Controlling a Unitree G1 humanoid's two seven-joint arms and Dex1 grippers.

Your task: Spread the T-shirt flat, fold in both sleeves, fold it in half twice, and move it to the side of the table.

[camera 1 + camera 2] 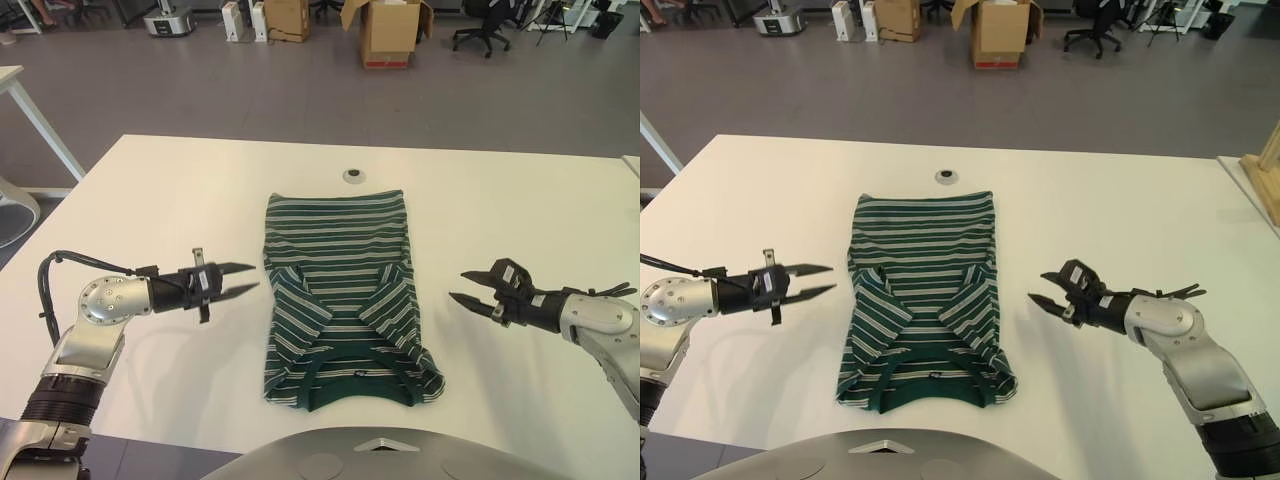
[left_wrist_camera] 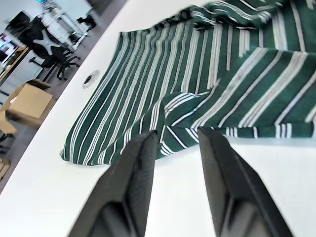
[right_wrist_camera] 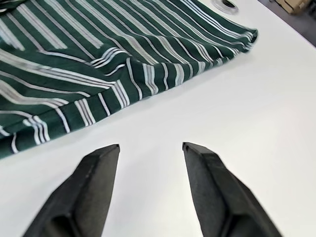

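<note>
A green T-shirt with white stripes (image 1: 338,290) lies flat in the middle of the white table (image 1: 150,200), both sleeves folded in over its body and the collar toward me. My left gripper (image 1: 248,279) is open just off the shirt's left edge, its fingers (image 2: 143,163) pointing at the folded sleeve (image 2: 197,113). My right gripper (image 1: 462,287) is open a short way right of the shirt's right edge, above bare tabletop, with the striped shirt (image 3: 74,64) ahead of its fingers (image 3: 101,163). Neither holds anything.
A small round grommet (image 1: 355,176) sits in the table just beyond the shirt's far hem. Bare table surface lies on both sides of the shirt. Cardboard boxes (image 1: 390,30) and office chairs stand on the floor far behind.
</note>
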